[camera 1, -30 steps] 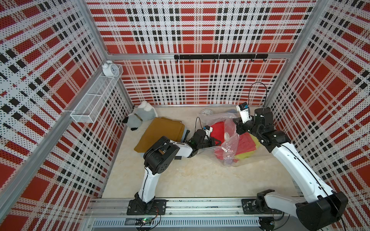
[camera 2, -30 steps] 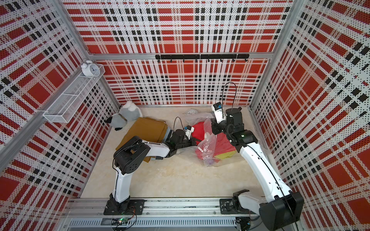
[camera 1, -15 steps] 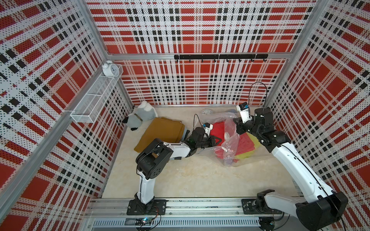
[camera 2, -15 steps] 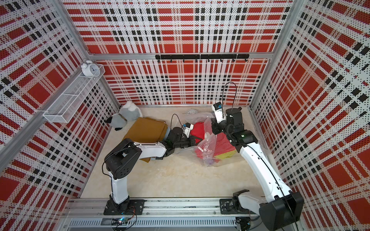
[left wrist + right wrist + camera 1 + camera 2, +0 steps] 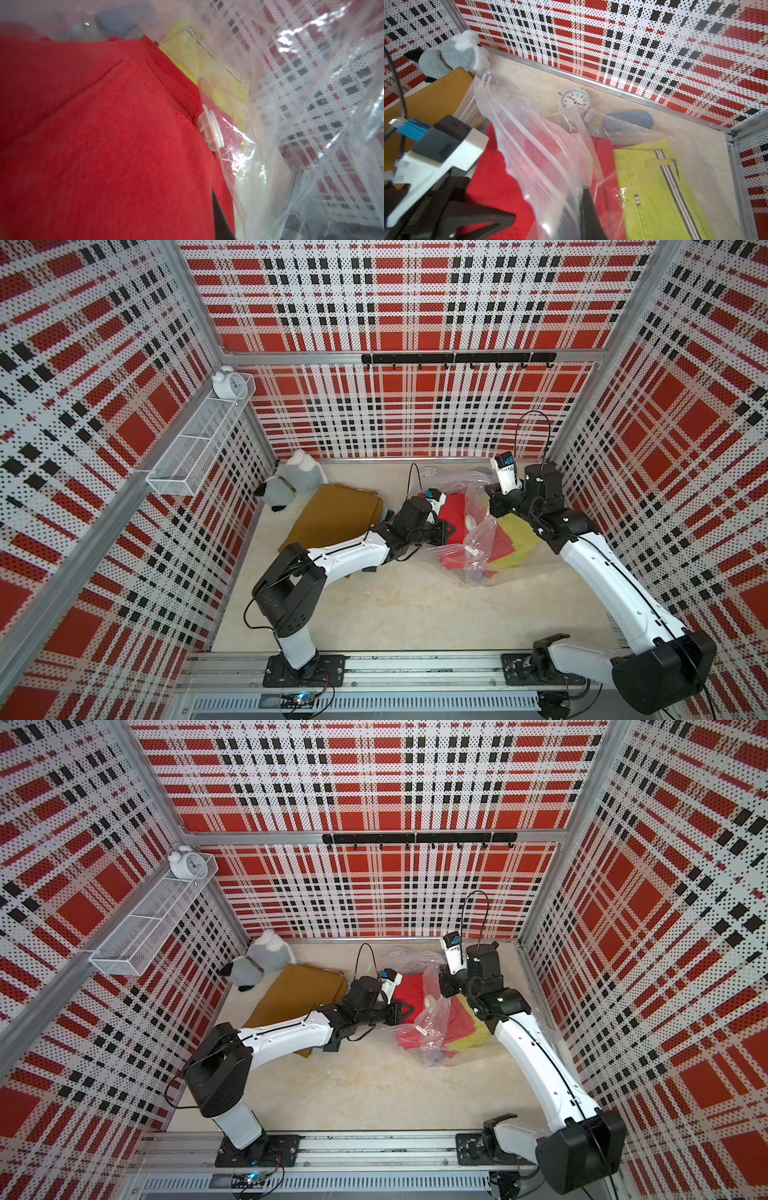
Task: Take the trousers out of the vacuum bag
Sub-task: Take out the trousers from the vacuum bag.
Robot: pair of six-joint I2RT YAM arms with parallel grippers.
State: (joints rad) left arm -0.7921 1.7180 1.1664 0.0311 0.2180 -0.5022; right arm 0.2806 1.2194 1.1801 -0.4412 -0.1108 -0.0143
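Note:
The vacuum bag lies crumpled at the back right, its mouth facing left. Red trousers stick half out of the mouth. My left gripper is shut on their edge; one dark finger shows over the cloth. Yellow-green trousers with a striped waistband lie deeper inside. The white valve cap rests against the red cloth. My right gripper is shut on the bag's upper film, holding it up. Mustard-brown trousers lie flat outside, to the left.
A grey-white plush toy sits in the back left corner. A white alarm clock and a grey roll lie behind the bag by the back wall. A wire shelf with another clock hangs on the left wall.
My left arm's elbow has swung down towards the front left while its gripper stayed at the bag's mouth on the red cloth. The right arm and the lifted film have not moved.

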